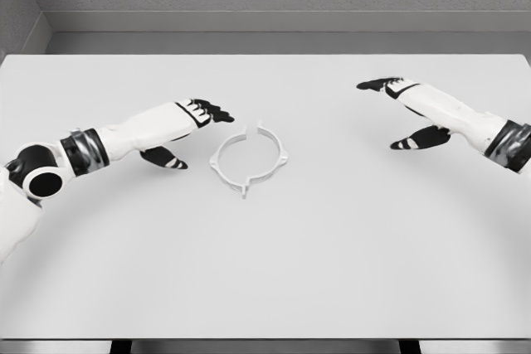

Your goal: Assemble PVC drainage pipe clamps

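**Head view: clamp ring lay between two empty hands**

Head view showed a wide white table filling nearly the whole frame, with a grey wall behind its far edge. Both white arms reached in over the surface, the left from the lower left and the right from the right edge.

The left arm stretched across the table toward the middle. Its left hand was held flat, dark fingers extended and loosely together, thumb hanging below the palm, and it gripped nothing. The right hand hovered over the far right part of the table in a similar pose, fingers pointing toward the centre, thumb dropped beneath, also holding nothing.

The pipe clamp lay flat on the table a little left of centre. It appeared as a thin white ring formed by two curved halves, with small tabs sticking out at its near and far sides. It sat just beside the left hand's fingertips, slightly nearer the camera and to their right, but a gap showed between them. The right hand was well apart from the ring, across the table to its right.
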